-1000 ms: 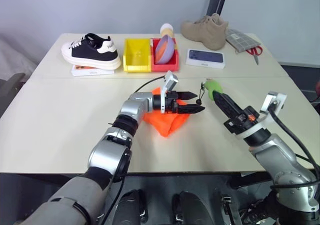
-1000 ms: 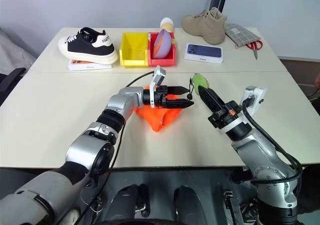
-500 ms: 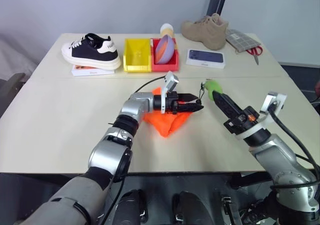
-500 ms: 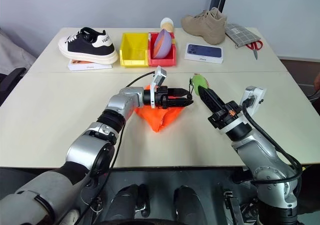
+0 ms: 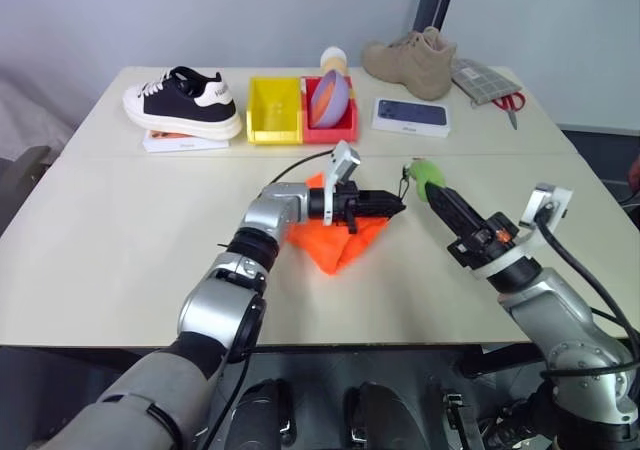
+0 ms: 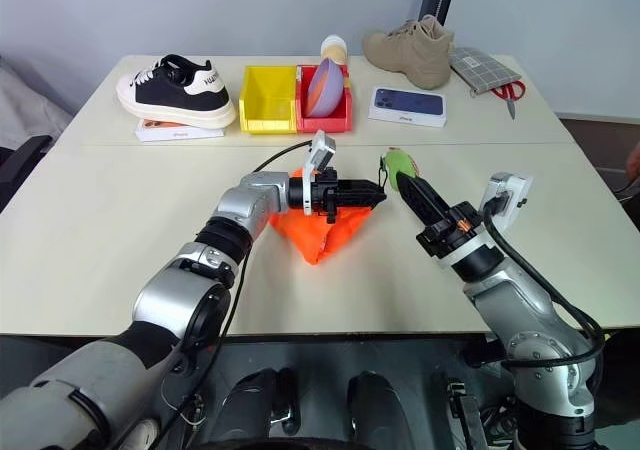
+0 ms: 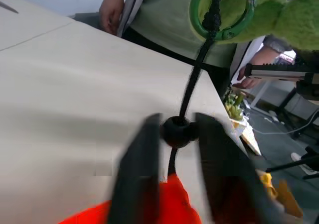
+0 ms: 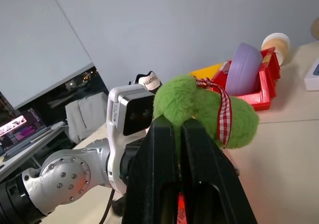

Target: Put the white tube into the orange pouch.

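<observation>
The orange pouch (image 5: 338, 240) lies crumpled on the table's middle, under my left gripper (image 5: 398, 207). That gripper points level toward my right hand, its fingers (image 7: 142, 174) shut on the black bead (image 7: 178, 131) of the pouch's dark cord. From the bead the cord runs on to a green ring (image 7: 222, 12) and a fuzzy green tag (image 5: 426, 174). My right gripper (image 5: 432, 190) is shut on that tag (image 8: 199, 109) and holds it well above the table. The white tube is out of view.
Along the table's far edge stand a black-and-white sneaker (image 5: 182, 100), a yellow bin (image 5: 274, 110), a red bin (image 5: 340, 128) holding a purple bowl, a cream bottle (image 5: 333, 60), a phone box (image 5: 410, 115), a tan boot (image 5: 410, 62) and scissors (image 5: 512, 103). A person (image 7: 164, 25) stands beyond the table.
My left gripper's fingers went from wide open to shut around the cord's bead. Neither arm moved, and the right gripper kept its hold on the green tag.
</observation>
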